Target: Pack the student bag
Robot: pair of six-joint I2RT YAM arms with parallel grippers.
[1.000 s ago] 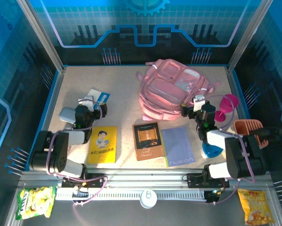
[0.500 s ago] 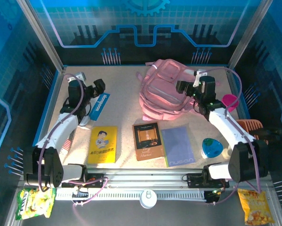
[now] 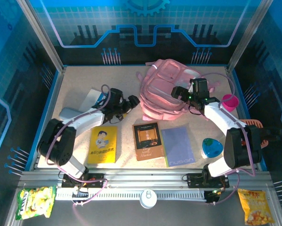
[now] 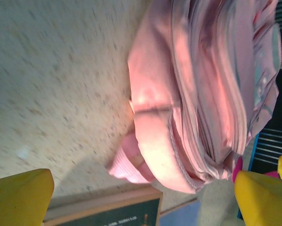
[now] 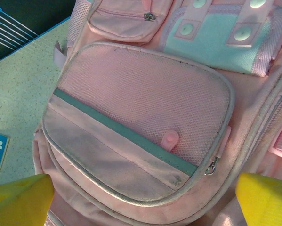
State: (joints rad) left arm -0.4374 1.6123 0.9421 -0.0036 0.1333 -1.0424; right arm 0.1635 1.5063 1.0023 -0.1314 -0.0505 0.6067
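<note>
Top view: student bag (image 3: pixel 166 92) lies flat at far centre-right of table (image 3: pixel 75 80), top close to far edge. Left fingers (image 3: pixel 132 100) spread wide, just beside bag's left side. Right fingers (image 3: pixel 175 90) spread wide above bag's front. Neither pair holds anything.

Right wrist view adds mesh front pocket (image 5: pixel 141 117) with zip pull at lower right.

Left wrist view shows bag (image 4: pixel 192 94) edge-on, strap end resting on table.

Count:
- three books in near row: yellow book (image 3: pixel 103 143), dark book (image 3: pixel 148 140), blue notebook (image 3: pixel 178 146)
- one magenta cup (image 3: pixel 229 101)
- two snack packets (image 3: pixel 35 201)

Bare table at far left.
</note>
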